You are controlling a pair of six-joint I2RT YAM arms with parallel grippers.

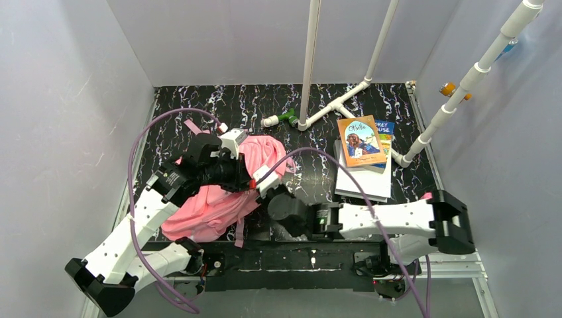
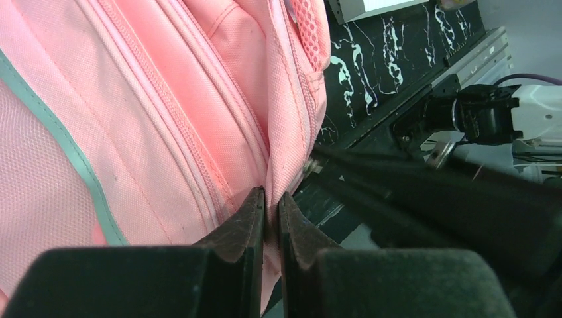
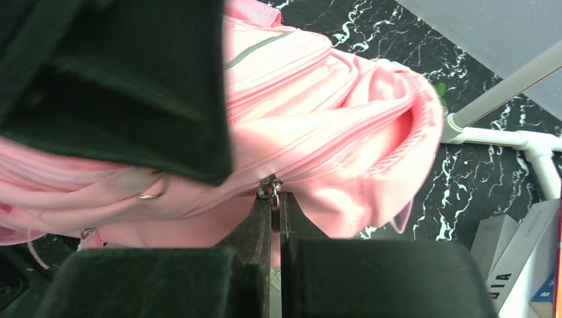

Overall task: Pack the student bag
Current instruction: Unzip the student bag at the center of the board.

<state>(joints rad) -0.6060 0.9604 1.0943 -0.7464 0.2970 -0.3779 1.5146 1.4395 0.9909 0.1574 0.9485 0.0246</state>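
The pink student bag (image 1: 212,209) lies crumpled at the near left of the table, under both arms. In the left wrist view its zipper rows and teal-green strip (image 2: 66,146) fill the left part of the frame. My left gripper (image 2: 270,202) is shut on a fold of the bag's pink fabric, beside a zipper seam. My right gripper (image 3: 275,202) is shut on the bag's small metal zipper pull (image 3: 270,187), at the bag's (image 3: 331,132) near edge. From above, the left gripper (image 1: 255,180) and the right gripper (image 1: 272,202) meet over the bag's right side.
A stack of books (image 1: 361,142) lies right of centre, an orange-covered one on top. A white pipe frame (image 1: 331,109) stands at the back with a green clip (image 1: 288,116) beside it. Grey walls close in left, back and right.
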